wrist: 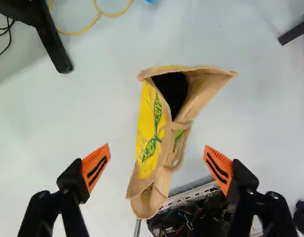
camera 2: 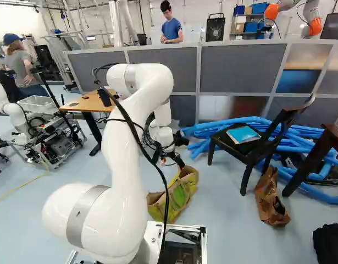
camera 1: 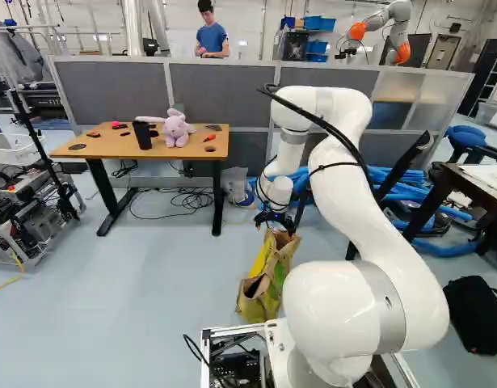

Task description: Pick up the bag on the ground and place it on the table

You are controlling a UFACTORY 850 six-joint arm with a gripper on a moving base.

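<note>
While the bag [wrist: 152, 136] stands on the floor with its mouth agape, your step is lining up the grasp.

Your gripper [wrist: 156, 147] has its fingers spread wide above the bag, neither seeming to touch it; judging by this, you next need to lower and close on the upper edge or the loose handle [wrist: 185, 139]. Watch the base's front rail [wrist: 191, 196], close by the bag's near end; there seems more floor room to either side. For the later lift, the table [camera 1: 98, 148] edge is well clear of the bag; its near left part, in the left base view, looks roomier than around the plush toy [camera 1: 176, 129] and black cup [camera 1: 142, 135].
</note>
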